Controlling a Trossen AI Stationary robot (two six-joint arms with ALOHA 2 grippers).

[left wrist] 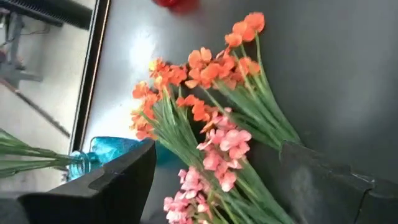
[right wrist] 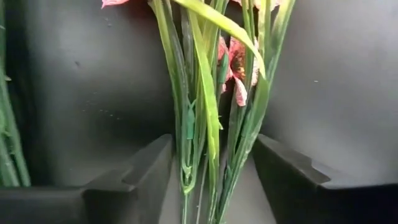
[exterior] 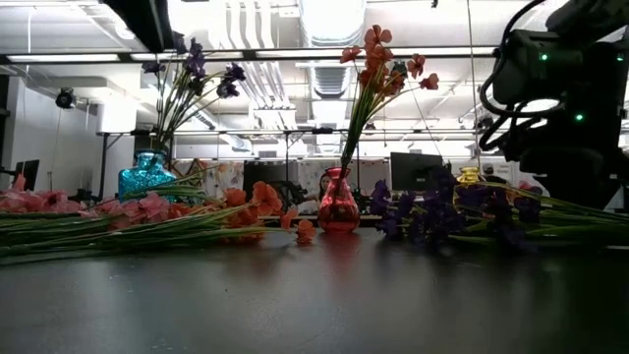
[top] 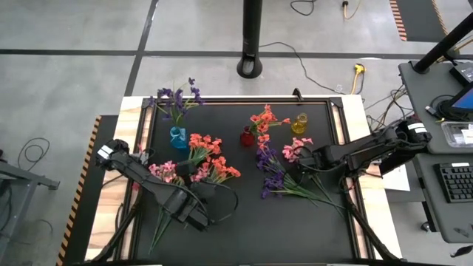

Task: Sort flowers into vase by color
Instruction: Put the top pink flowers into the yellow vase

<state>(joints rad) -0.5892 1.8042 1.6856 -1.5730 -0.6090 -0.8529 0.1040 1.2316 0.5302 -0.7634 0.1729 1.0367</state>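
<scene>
Black surface [top: 310, 229]: two vases filled, yellow vase [top: 299, 123] empty; our right hand [right wrist: 211, 180] straddles pink stems [right wrist: 199, 124], open; left hand [left wrist: 211, 180] open.

Two black arms, matte and blocky

Both arms are built of dark angular segments with looping black cables. The left arm [top: 159, 188] carries a white tag at its shoulder end; the right arm [top: 362, 151] shows small green lights. Fingers [right wrist: 137, 177] are flat, matte black wedges.
</scene>
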